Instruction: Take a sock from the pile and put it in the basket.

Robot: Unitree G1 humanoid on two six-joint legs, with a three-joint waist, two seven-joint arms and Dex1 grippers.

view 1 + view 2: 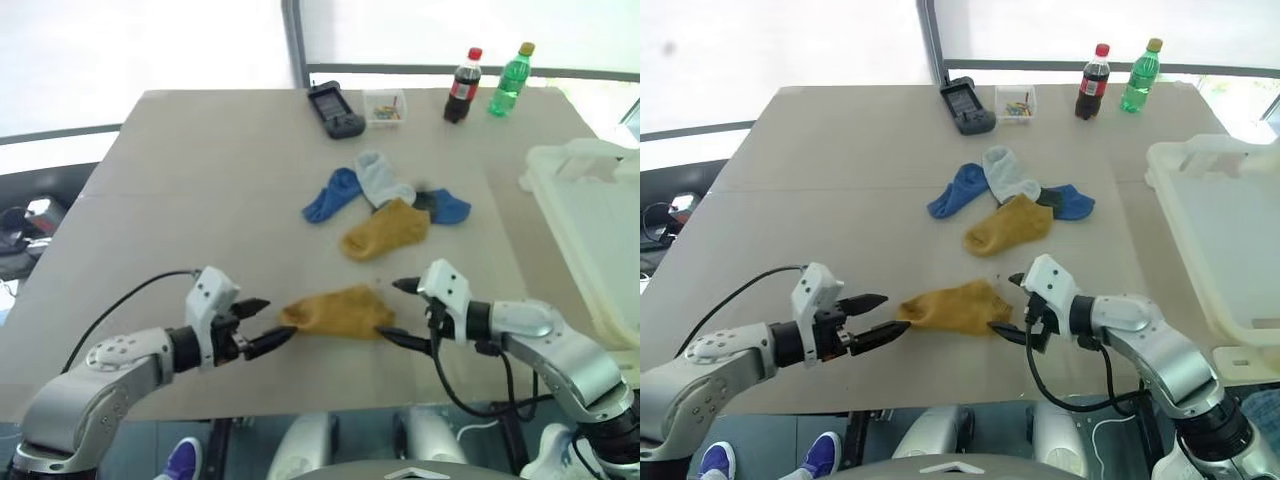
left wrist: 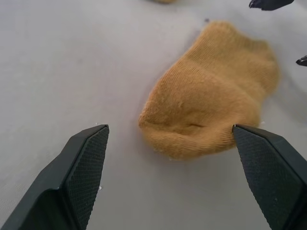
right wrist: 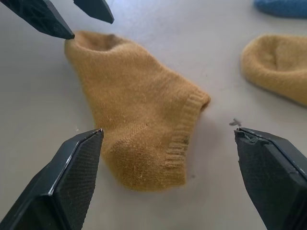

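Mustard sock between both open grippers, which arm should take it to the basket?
Probably right. The right gripper is open at the cuff end of the mustard sock, and the basket stands on that side. The left gripper, also open, sits at the toe end, farther from it.

A beige table (image 1: 200,180) stands before bright windows (image 1: 140,40).

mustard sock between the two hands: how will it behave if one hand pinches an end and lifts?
The mustard sock lies limp and rumpled on the table, so it will probably droop rather than hold shape. Its knit looks fuzzy, so likely grippy, not slippery. It seems light; pushed, it would likely bunch up rather than slide cleanly. Left hand and right hand both stand open beside it.
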